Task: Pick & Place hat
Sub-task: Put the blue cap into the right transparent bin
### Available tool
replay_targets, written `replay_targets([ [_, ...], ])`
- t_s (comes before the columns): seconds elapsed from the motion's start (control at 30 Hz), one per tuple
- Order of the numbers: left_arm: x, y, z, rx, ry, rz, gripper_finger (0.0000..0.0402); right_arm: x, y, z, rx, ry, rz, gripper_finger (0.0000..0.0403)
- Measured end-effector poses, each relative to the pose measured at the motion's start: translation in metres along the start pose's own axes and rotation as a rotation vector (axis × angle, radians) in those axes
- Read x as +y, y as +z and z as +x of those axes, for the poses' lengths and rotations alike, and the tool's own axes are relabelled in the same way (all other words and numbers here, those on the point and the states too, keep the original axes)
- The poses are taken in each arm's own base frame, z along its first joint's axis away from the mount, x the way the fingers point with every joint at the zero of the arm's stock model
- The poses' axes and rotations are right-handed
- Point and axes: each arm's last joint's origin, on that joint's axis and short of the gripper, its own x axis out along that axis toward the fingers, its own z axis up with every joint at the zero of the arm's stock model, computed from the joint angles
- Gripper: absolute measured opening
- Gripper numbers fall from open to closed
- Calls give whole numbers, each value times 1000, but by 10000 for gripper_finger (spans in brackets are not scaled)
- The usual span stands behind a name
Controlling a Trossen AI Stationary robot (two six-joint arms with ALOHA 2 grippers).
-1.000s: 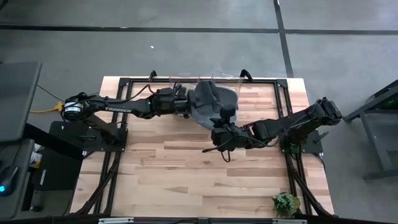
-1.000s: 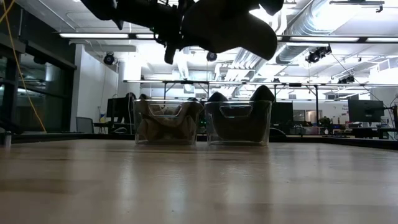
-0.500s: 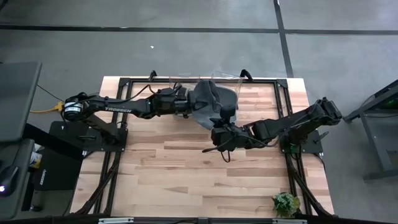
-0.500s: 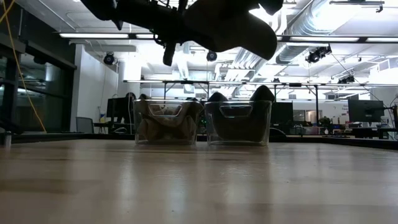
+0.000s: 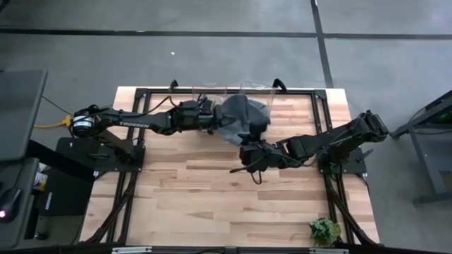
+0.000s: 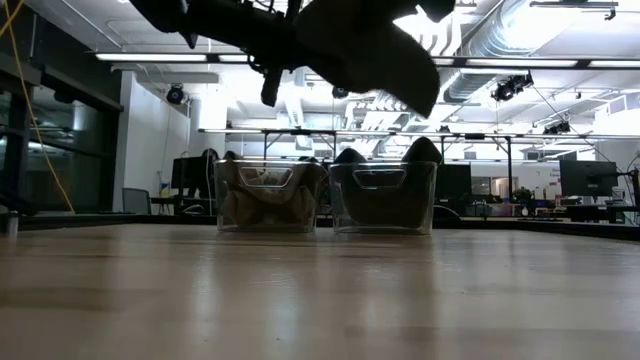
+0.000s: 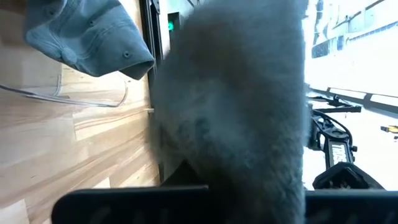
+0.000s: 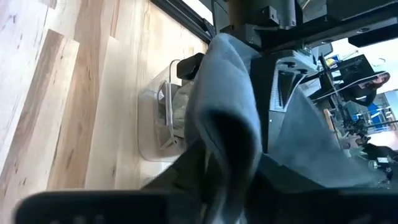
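A grey hat (image 5: pixel 240 116) hangs in the air above the table's far middle; in the low view the hat (image 6: pixel 370 45) is well clear of the tabletop. My left gripper (image 5: pixel 214 120) reaches in from the table's left and is shut on the hat's left side. My right gripper (image 5: pixel 248 149) stands just at the hat's near edge, and in the right wrist view the hat's cloth (image 8: pixel 224 124) comes down toward it. In the left wrist view the hat (image 7: pixel 236 93) fills most of the picture and hides the fingers. My left gripper holds the hat by its left edge (image 5: pixel 222 120), coming in about level from the table's left. The cloth itself hides the place of contact in the wrist view. The hat is lifted clear of the table and droops toward its right end (image 6: pixel 415 85).
Two clear bins stand side by side at the far edge, the left bin (image 6: pixel 268 195) with tan cloth and the right bin (image 6: pixel 383 195) with dark hats; a blue-grey cap (image 7: pixel 81 31) lies in one. A small plant (image 5: pixel 325 230) sits at the near right corner.
The hat has changed shape: its right part has sagged lower and the hat looks narrower from above. Both arms have stayed nearly where they were.
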Motion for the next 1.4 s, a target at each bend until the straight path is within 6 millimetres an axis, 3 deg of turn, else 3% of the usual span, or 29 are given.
replay_targets([
  [0.27,0,0,0,-2,1,8,0,1,6,-3,-48,-7,55,177],
  [0.43,1,0,0,0,11,26,0,5,9,-15,-67,-21,110,211],
  [0.67,1,-1,0,68,10,103,0,-9,11,-52,-126,-110,258,217],
  [0.9,-31,2,1,220,50,325,0,-40,4,-78,-190,-126,450,217],
  [1.2,-79,9,-16,322,214,644,0,-70,-7,-94,-241,-117,636,218],
  [1.4,-89,12,-28,352,321,795,0,-81,-12,-93,-263,-44,712,218],
])
